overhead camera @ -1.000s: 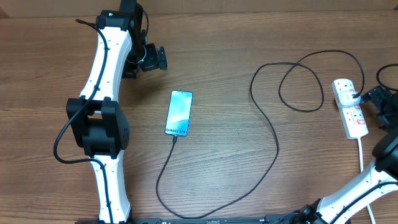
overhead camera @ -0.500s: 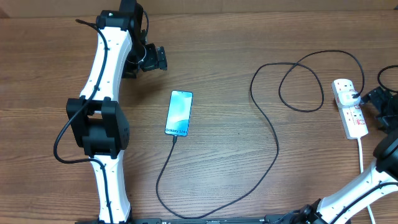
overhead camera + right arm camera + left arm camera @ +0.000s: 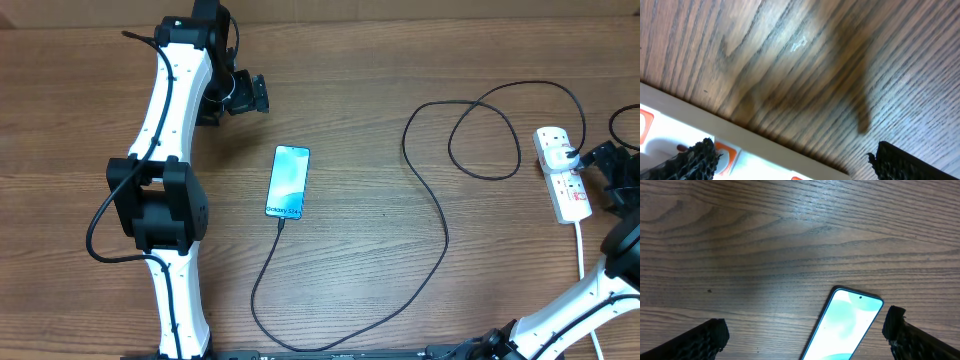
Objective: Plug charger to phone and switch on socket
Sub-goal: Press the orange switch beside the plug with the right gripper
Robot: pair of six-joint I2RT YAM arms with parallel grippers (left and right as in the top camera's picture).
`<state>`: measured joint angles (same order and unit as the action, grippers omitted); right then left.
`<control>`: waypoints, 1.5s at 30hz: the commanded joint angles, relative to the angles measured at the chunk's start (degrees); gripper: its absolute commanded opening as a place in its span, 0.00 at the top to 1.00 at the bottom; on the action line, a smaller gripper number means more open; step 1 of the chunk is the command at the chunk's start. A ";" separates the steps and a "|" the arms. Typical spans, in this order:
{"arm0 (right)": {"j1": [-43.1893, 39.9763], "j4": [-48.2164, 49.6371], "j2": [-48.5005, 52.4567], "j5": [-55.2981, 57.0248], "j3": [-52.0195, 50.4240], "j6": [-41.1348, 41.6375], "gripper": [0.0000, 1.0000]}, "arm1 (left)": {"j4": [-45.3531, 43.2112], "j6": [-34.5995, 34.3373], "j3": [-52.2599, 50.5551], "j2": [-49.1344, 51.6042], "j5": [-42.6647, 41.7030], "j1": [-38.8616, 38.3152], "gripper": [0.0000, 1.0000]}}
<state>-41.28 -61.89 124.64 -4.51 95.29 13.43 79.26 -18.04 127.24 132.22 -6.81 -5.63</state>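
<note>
Wood-grain tabletop point(image 3: 380, 270) carries all items. Phone point(image 3: 288, 181) lies flat near centre, screen up. Charger point(image 3: 445, 215) meets the phone's lettered end, loops across the tabletop and reaches the socket point(image 3: 565, 190) at the right edge. Left end effector point(image 3: 247, 94) sits beyond the phone, apart from it, jaws wide, holding nothing. Right end effector point(image 3: 610, 172) is just beside the socket, jaws wide, holding nothing. Switch positions cannot be told.
</note>
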 commanded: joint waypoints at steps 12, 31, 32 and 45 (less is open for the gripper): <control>1.09 -2.62 0.76 -2.01 -1.60 -2.01 0.00 | -0.07 0.68 0.46 -1.16 -0.09 -0.39 0.00; 1.86 -2.95 0.79 -0.17 -1.60 -3.04 0.00 | -0.07 0.70 0.46 -1.16 -0.09 -0.39 0.00; 1.86 -2.95 0.79 -0.04 -1.60 -3.04 0.00 | -0.09 0.68 0.46 -1.16 -0.09 -0.39 0.00; 1.05 -2.23 -1.97 4.79 -1.57 1.55 0.02 | -0.24 0.68 0.46 -1.16 -0.22 -0.39 0.00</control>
<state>-40.75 -64.42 123.81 -3.88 95.13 13.02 79.24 -18.02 127.24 132.22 -6.83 -5.63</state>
